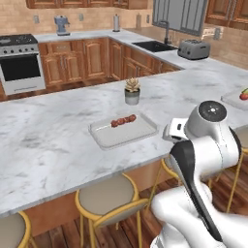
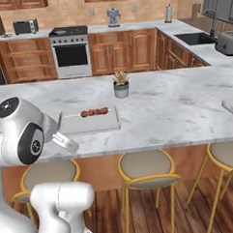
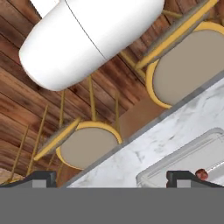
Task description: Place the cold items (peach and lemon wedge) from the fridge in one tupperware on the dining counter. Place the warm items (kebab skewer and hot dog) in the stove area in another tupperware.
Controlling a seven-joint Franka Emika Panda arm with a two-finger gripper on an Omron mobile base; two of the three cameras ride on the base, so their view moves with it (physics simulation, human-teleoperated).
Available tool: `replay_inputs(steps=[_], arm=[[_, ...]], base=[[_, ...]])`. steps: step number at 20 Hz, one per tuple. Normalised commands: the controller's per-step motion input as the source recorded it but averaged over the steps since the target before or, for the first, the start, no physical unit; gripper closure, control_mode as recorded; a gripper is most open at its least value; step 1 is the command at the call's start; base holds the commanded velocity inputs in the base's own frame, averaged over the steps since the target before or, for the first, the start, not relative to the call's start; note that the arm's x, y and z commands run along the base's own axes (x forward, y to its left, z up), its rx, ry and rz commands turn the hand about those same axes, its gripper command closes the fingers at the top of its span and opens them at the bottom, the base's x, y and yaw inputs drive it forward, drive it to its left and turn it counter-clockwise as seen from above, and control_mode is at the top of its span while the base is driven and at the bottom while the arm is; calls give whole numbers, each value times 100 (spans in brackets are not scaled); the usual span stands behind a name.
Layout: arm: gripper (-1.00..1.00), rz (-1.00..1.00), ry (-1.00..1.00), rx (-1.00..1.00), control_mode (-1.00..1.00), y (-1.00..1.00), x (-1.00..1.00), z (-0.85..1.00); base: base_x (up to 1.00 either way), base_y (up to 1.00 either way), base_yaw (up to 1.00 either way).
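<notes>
A shallow grey tupperware [image 1: 122,133] [image 2: 89,122] lies on the marble dining counter [image 1: 48,140], and the kebab skewer [image 1: 123,120] [image 2: 94,112] rests inside it. In the hand view its corner [image 3: 188,159] shows with one red kebab piece [image 3: 202,174]. My gripper [image 3: 111,179] is open and holds nothing; it hangs over the counter's near edge, just right of that tupperware. A second tupperware [image 1: 235,100] [image 2: 232,107] sits at the counter's right end. It holds a red round item [image 1: 243,96], perhaps the peach, with a yellow-green bit cut off by the frame. The hot dog is out of view.
A small potted plant [image 1: 131,92] [image 2: 120,85] stands behind the kebab tupperware. Yellow-framed stools [image 1: 104,196] [image 2: 145,167] [image 3: 87,146] line the counter's near side, under my hand. The stove [image 2: 71,48], sink [image 1: 154,46] and toaster [image 1: 193,48] are on the far counters.
</notes>
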Motion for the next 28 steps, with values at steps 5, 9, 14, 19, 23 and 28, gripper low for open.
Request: replay_inputs(steps=[5,9,14,19,23,28], arm=[[-100,0,0,0,100,0,0,0],[-100,0,0,0,100,0,0,0],[-100,0,0,0,100,0,0,0],[-100,0,0,0,100,0,0,0],[-100,0,0,0,100,0,0,0],[-100,0,0,0,100,0,0,0]], base=[[-100,-46,33],[-100,-11,28],[-66,78,7],[-4,100,-9],[0,100,-12],[0,100,-15]])
